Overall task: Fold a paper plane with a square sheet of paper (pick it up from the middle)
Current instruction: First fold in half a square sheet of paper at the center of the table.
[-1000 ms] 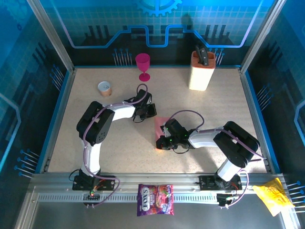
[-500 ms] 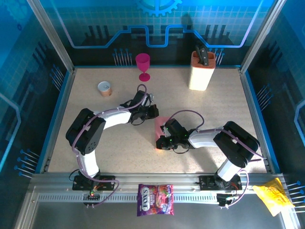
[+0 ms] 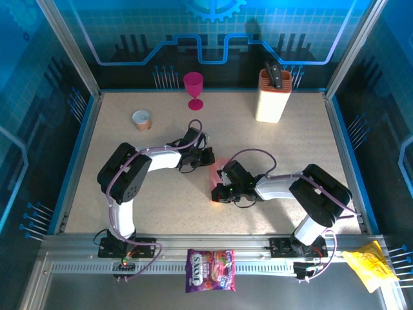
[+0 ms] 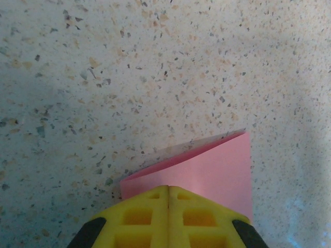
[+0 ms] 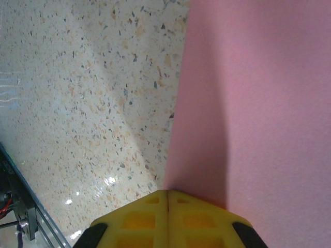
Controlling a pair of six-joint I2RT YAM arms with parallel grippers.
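So the left tool just slid onto the thin salmon-pink paper sheet. It and the right tool are both closed tight, pressing the fold, I reckon.

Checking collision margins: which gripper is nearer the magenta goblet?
Left. The left gripper lies on the goblet's near side, at the far-left edge of the pink paper; the right gripper is farther, at its near edge.

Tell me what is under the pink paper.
The pink paper lies on the speckled table, which is visible around its edges. Whatever is directly beneath is covered by the sheet.
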